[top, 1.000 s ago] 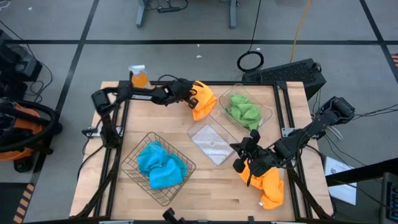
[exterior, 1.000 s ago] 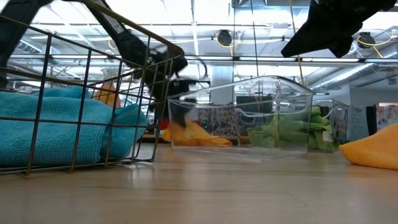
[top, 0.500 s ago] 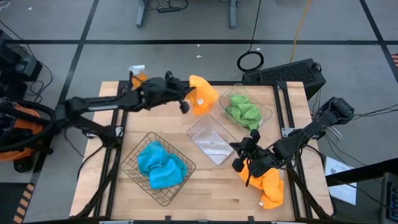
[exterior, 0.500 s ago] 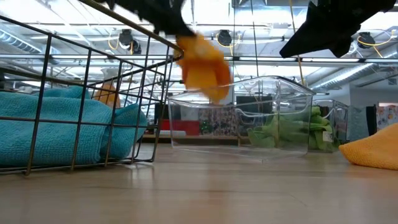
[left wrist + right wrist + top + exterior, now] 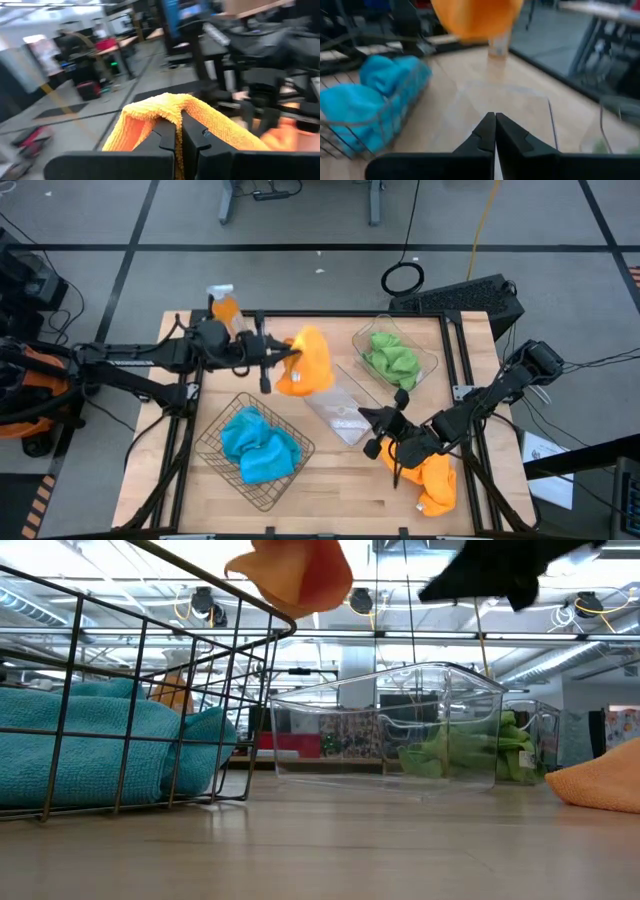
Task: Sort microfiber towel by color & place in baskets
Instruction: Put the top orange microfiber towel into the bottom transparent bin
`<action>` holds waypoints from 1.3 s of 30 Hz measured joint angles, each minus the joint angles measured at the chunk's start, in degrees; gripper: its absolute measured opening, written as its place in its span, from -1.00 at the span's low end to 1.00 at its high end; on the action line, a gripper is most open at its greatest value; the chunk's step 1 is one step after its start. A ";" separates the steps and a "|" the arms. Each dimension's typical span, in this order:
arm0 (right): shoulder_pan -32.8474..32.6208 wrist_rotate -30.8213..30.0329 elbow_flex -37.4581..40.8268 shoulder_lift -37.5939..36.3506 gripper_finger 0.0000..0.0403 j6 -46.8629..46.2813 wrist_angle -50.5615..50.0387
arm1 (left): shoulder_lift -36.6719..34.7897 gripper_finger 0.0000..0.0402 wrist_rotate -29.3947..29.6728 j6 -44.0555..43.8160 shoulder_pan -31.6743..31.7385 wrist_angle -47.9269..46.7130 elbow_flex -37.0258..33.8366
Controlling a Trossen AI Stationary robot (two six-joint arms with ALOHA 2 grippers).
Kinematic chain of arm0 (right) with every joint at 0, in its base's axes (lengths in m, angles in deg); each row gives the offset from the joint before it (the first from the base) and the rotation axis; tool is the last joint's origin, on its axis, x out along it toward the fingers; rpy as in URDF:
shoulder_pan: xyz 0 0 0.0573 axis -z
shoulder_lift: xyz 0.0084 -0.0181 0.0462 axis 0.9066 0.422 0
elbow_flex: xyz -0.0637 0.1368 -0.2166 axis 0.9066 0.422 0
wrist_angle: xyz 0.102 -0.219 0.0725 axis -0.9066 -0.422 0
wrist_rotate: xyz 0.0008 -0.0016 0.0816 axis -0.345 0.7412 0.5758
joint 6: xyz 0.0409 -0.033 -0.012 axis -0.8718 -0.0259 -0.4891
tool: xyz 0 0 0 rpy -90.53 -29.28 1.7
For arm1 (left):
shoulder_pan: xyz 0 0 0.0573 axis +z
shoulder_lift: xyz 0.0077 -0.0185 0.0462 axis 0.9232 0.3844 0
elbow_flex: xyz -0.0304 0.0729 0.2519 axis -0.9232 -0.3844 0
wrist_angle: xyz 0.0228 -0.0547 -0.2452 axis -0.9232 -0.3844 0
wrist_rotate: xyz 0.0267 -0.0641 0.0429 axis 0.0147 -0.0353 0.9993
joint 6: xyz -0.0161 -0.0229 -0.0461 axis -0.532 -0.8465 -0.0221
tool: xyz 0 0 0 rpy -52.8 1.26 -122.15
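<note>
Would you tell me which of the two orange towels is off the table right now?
The orange towel pinched in the left gripper, hanging above the empty clear tub; the other orange towel lies on the table.

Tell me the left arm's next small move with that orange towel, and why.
Probably carry it a little further, over the empty clear tub, then lower and release. The left gripper is shut on the orange towel, which hangs in the air by the tub's edge; the blue towels and green towels already fill the other baskets.
</note>
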 joint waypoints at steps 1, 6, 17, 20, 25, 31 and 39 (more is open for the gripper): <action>-0.01 -0.27 0.00 0.01 -0.99 3.64 3.22 | 0.04 -0.99 -1.25 -0.02 -0.44 -0.07 0.00; -0.65 0.64 0.00 -0.01 -0.99 23.13 19.17 | 0.42 -0.99 -10.75 -0.92 -2.08 -0.35 0.00; -3.90 4.76 0.00 -0.01 -0.36 43.84 33.62 | 0.70 -0.99 -15.19 -0.95 -4.84 -0.96 -0.01; -3.30 9.19 0.00 -0.02 -0.01 44.20 36.65 | 1.65 -0.99 -16.27 -0.93 -5.61 -1.05 0.00; -0.30 13.74 -0.02 3.34 0.60 48.16 44.73 | 4.80 -0.99 -16.50 -0.96 -6.68 1.42 0.00; 2.78 15.24 -0.02 8.76 0.95 52.95 50.17 | 8.40 -0.99 -16.51 -1.00 -7.78 2.94 0.00; 7.60 23.54 -0.02 12.06 0.89 46.07 50.88 | 12.03 -0.99 -18.34 -1.02 -9.74 7.75 0.00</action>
